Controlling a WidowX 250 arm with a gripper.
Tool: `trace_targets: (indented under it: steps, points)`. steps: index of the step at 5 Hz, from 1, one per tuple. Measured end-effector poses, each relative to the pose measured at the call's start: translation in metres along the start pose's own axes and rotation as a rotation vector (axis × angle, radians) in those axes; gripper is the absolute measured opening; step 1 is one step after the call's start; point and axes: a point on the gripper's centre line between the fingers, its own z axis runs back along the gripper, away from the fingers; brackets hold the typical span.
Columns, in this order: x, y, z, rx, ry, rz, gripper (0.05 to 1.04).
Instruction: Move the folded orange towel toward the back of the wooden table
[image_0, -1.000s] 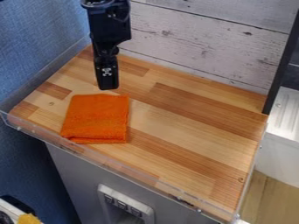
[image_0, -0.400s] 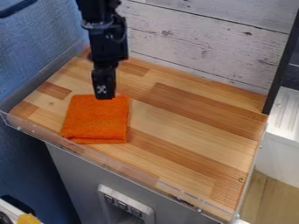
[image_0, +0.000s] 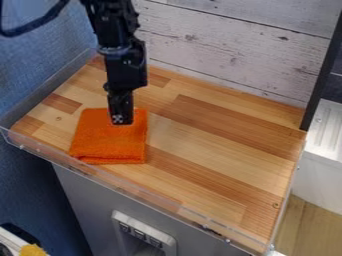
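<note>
Seemingly folded cloth (image_0: 107, 145) on wooden counter (image_0: 214, 155)

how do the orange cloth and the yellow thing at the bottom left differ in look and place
The orange cloth shows whole as a folded, roughly square shape, while the yellow thing shows just a small piece, cut off by the view's bottom edge. The cloth lies flat on the wooden counter, with the gripper over its far part; the yellow thing is below the counter, away from the gripper. Both are warm, bright colours.
</note>
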Motion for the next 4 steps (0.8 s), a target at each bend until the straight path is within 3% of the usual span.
trace_targets:
  steps: [4]
  points:
    - [-0.002,0.006,-0.029,0.044,0.036,0.036,0.062]
